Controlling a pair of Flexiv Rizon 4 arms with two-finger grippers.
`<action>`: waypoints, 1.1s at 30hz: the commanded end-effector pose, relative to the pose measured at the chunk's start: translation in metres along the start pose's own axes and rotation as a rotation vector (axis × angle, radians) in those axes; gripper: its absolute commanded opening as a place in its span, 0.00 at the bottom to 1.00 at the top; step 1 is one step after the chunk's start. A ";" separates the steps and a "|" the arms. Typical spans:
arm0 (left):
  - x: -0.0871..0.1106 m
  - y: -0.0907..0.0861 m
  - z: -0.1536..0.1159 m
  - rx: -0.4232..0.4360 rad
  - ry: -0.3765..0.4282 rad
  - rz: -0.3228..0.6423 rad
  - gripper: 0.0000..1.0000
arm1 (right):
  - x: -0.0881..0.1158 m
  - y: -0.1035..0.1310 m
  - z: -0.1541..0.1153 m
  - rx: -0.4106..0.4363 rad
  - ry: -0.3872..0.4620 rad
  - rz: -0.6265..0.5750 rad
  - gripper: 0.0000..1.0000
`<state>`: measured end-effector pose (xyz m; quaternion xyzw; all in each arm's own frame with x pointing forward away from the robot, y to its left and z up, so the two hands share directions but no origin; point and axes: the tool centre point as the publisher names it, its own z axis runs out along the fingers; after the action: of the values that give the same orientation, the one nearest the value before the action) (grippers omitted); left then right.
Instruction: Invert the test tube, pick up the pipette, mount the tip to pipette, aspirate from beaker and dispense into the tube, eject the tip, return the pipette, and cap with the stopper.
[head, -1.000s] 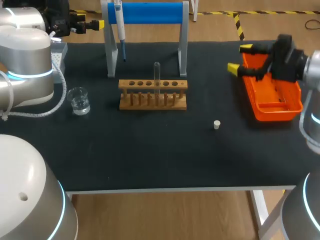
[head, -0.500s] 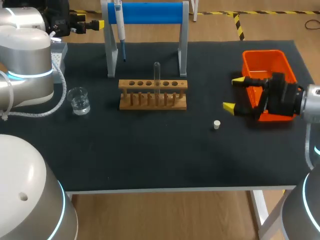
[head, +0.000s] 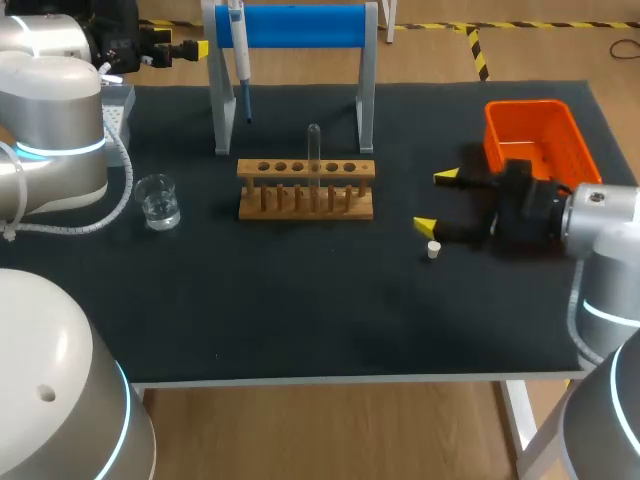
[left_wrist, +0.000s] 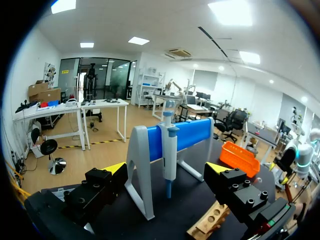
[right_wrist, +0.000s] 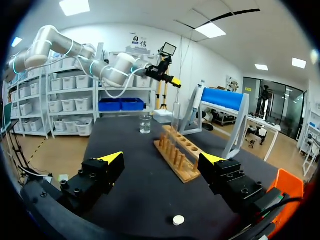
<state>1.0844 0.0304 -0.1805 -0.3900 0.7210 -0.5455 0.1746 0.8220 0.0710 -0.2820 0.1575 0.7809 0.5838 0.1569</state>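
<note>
The stopper (head: 433, 249) lies right of centre on the dark table (head: 300, 310), well apart from the rack (head: 306, 190), the orange bin (head: 497, 130) and the front edge. The right gripper (head: 436, 201) comes in level from the right, fingers spread and holding nothing, its nearer tip just beside the stopper. The left gripper (left_wrist: 166, 169), at upper left, is also released.

The test tube (head: 314, 146) stands in the rack (head: 306, 190) at table centre. The stand (head: 300, 25), holding the pipette (head: 239, 52), is behind the rack. The beaker (head: 158, 200) sits left of the rack; the stopper (head: 434, 249) and the bin (head: 540, 135) lie right.

A lab bench (head: 300, 300) with test-tube rack (head: 270, 210), beaker (head: 158, 201) and pipette stand (head: 300, 25)
</note>
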 end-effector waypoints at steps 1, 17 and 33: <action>0.000 0.001 0.000 0.003 0.000 0.000 1.00 | -0.002 0.000 0.014 0.008 0.004 -0.005 1.00; 0.000 0.001 0.000 0.003 0.000 0.000 1.00 | -0.002 0.000 0.014 0.008 0.004 -0.005 1.00; 0.140 0.094 -0.033 0.004 0.046 0.083 1.00 | -0.002 0.000 0.014 0.008 0.004 -0.005 1.00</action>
<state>0.9666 -0.0343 -0.2211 -0.3479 0.7581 -0.5279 0.1601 0.8300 0.0823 -0.2855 0.1546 0.7841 0.5806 0.1557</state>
